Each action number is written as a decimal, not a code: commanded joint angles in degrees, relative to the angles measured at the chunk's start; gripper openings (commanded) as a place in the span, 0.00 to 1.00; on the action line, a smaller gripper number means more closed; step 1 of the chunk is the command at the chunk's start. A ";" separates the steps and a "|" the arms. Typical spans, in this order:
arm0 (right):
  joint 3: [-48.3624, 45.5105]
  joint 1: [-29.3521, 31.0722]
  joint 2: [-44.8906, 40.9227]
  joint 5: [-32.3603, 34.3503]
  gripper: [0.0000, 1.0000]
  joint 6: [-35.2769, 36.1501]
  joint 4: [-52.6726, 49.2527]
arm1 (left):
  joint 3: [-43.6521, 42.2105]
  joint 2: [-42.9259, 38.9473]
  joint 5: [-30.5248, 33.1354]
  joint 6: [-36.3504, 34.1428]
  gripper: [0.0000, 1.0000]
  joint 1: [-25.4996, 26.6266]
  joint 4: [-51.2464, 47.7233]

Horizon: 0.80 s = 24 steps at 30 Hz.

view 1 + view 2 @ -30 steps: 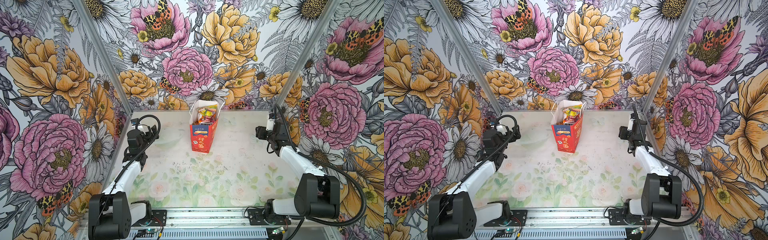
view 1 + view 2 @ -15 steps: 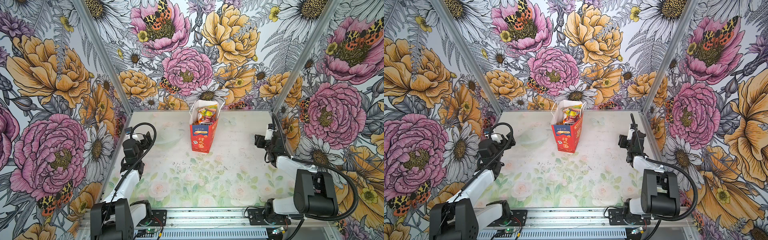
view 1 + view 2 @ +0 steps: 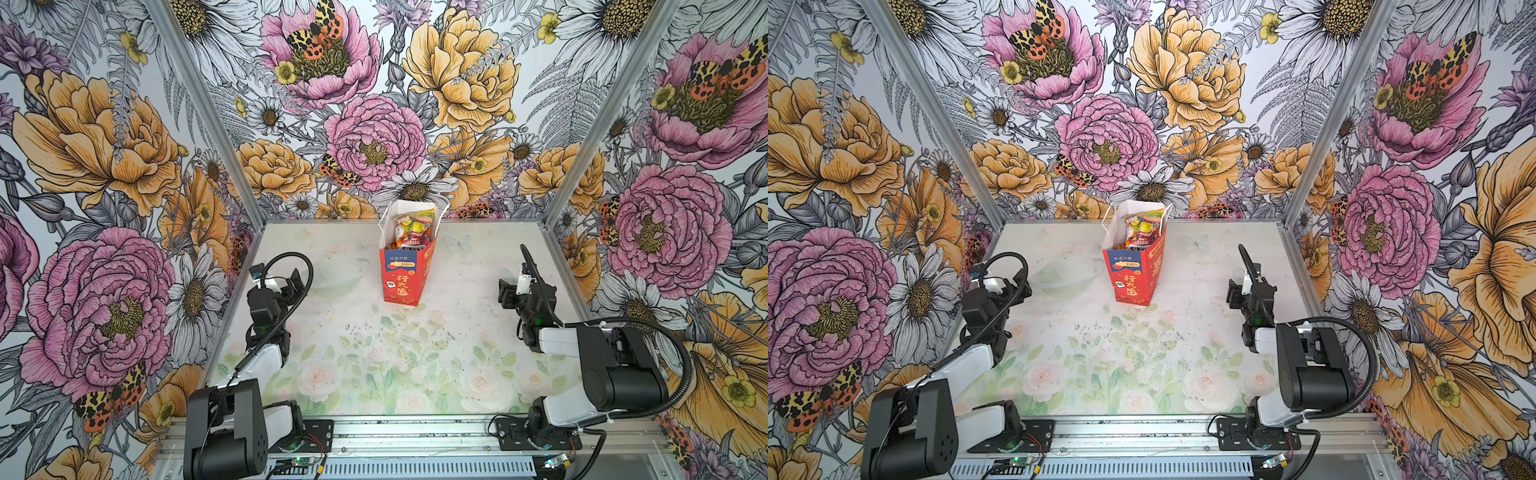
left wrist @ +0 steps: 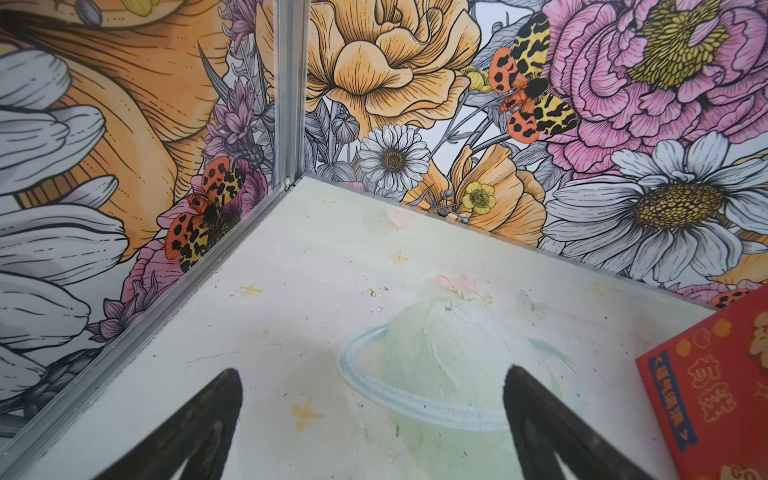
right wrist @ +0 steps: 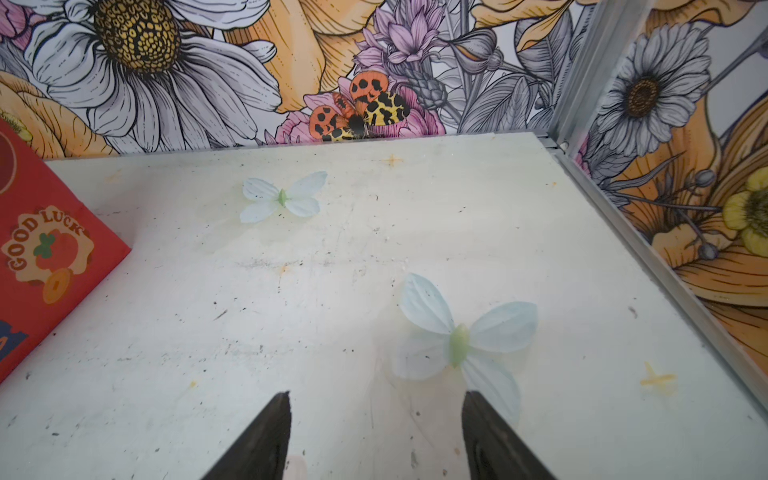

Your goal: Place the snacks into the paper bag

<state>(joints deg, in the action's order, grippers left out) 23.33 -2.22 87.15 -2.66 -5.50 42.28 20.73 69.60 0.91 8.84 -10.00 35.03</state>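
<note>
The red paper bag (image 3: 401, 279) (image 3: 1133, 280) stands upright at the back middle of the table, white inside with cord handles. The snacks (image 3: 414, 230) (image 3: 1143, 230), yellow-green and orange crinkly packets, stick up out of its mouth. My left gripper (image 3: 286, 284) (image 3: 1007, 287) hovers fairly high to the bag's left, well apart from it, open and empty (image 4: 372, 371). My right gripper (image 3: 509, 291) (image 3: 1235, 293) sits to the bag's right, open with nothing between its fingers (image 5: 376, 395). A corner of the bag (image 4: 715, 395) (image 5: 50, 257) shows in each wrist view.
Flower-printed walls with metal corner posts (image 3: 559, 195) close in the table on three sides. A metal rail (image 3: 395, 432) holding both arm bases runs along the front. The tabletop bears only flat prints: a planet (image 4: 440, 374) and butterflies (image 5: 461, 340).
Both arms have folded back and down toward the front rail, drawing the grippers a little nearer and lower. The bag and its packets have not moved.
</note>
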 commanded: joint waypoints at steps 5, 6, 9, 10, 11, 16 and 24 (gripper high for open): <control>-0.04 0.47 0.83 3.91 0.71 1.63 5.83 | -2.66 8.69 0.09 1.71 0.99 -0.42 15.30; 0.02 0.46 0.67 3.97 0.74 1.57 5.55 | -3.00 10.30 0.59 1.85 0.99 -0.24 17.13; -0.02 0.46 0.82 3.95 0.79 1.57 5.70 | -4.12 11.18 1.11 1.63 0.99 0.13 19.98; -0.03 0.45 0.81 3.89 0.80 1.56 5.71 | -4.40 10.83 2.12 1.53 0.99 0.40 19.69; 0.00 0.47 0.76 3.93 0.81 1.59 5.71 | -4.64 11.02 2.75 1.50 0.99 0.61 20.42; -0.12 0.38 0.82 3.89 0.86 1.57 5.78 | -3.84 12.03 2.42 -1.27 0.99 2.79 20.67; -0.13 0.38 0.81 3.97 0.87 1.55 5.88 | 1.27 19.15 5.54 -8.67 0.99 9.51 17.78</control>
<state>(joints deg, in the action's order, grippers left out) 23.31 -1.72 87.46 0.47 -4.40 46.13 21.08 88.49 4.36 3.09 -0.60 52.49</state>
